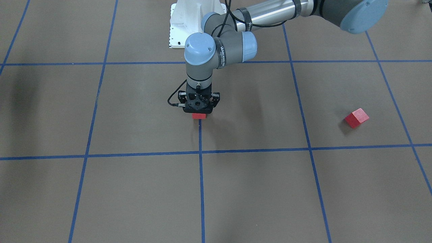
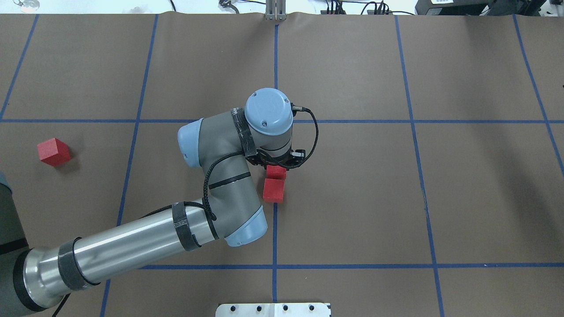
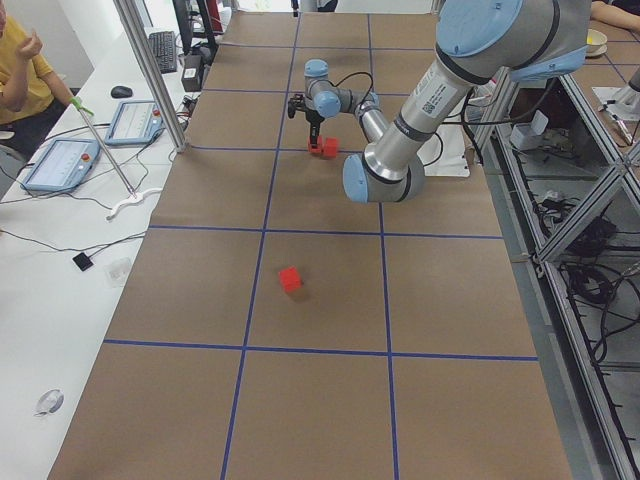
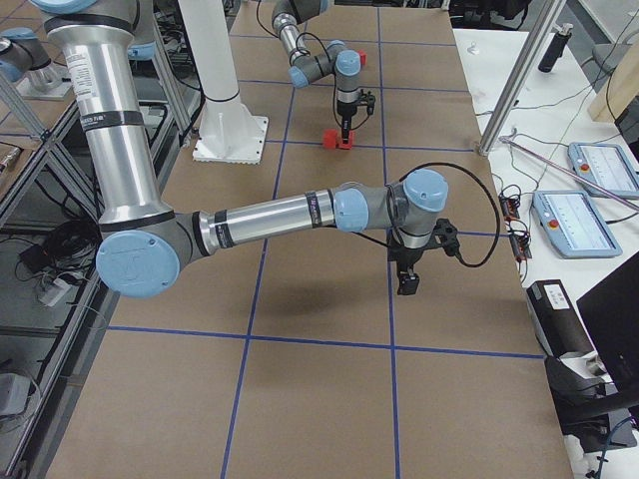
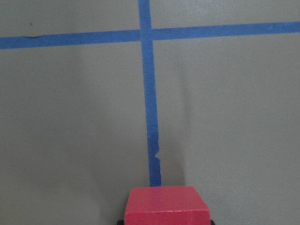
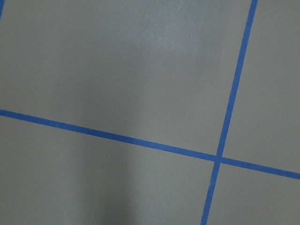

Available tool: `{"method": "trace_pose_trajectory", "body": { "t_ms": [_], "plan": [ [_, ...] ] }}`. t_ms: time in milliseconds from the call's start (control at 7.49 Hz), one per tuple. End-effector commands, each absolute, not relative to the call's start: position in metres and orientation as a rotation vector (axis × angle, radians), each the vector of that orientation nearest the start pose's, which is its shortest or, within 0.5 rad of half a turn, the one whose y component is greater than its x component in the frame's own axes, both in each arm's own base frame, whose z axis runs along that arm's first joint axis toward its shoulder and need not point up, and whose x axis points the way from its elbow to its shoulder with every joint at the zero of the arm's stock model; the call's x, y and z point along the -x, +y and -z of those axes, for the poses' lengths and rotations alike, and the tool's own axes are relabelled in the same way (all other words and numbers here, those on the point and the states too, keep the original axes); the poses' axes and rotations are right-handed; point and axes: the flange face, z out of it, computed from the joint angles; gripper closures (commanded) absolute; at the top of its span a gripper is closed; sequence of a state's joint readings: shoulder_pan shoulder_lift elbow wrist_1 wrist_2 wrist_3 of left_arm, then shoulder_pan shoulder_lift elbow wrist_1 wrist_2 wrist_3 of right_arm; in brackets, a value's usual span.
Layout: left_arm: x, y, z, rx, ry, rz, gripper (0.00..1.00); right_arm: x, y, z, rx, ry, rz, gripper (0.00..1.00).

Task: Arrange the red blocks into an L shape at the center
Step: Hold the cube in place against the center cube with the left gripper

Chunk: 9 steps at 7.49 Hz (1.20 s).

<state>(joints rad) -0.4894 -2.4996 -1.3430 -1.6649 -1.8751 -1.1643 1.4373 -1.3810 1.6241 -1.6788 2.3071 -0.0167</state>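
My left gripper (image 2: 277,168) reaches in over the center and is shut on a red block (image 2: 276,171), which also shows low in the left wrist view (image 5: 166,206), right over the blue tape line (image 5: 150,117). A second red block (image 2: 273,190) lies on the board just behind it, on the robot's side, close to or touching it. In the front-facing view only the held block (image 1: 198,115) shows under the gripper (image 1: 198,114). A third red block (image 2: 53,151) lies alone far to the left. My right gripper (image 4: 407,279) hangs over bare board; I cannot tell whether it is open or closed.
The white robot pedestal (image 2: 273,309) stands at the near table edge. A person (image 3: 20,70) sits at a side desk with tablets (image 3: 60,160). Brown board with blue tape lines (image 6: 218,159) fills the right wrist view.
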Motion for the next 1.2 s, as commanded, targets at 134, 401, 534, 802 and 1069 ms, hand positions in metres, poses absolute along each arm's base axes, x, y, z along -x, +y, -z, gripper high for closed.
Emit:
{"method": "trace_pose_trajectory", "body": {
  "t_ms": [134,401,534,802,1069],
  "plan": [
    [-0.6384,-0.4559,-0.1601,-0.08,0.832,-0.044,0.72,0.0099,-0.573,-0.5455,-0.085,-0.743,0.192,0.01],
    [-0.6397,-0.4527,-0.1669,-0.077,0.826,-0.046,0.71,0.0099,-0.573,-0.5455,-0.085,-0.743,0.191,0.01],
    [-0.6411,-0.4508,-0.1681,-0.075,0.825,-0.049,0.71,0.0098,-0.5724,-0.5464,-0.084,-0.743,0.191,0.01],
    [-0.6411,-0.4507,-0.1681,-0.075,0.825,-0.049,0.68,0.0098,-0.5723,-0.5466,-0.082,-0.742,0.19,0.01],
    [-0.6415,-0.4494,-0.1651,-0.075,0.83,-0.052,0.68,0.0098,-0.5724,-0.5464,-0.084,-0.743,0.191,0.01]
  ]
}}
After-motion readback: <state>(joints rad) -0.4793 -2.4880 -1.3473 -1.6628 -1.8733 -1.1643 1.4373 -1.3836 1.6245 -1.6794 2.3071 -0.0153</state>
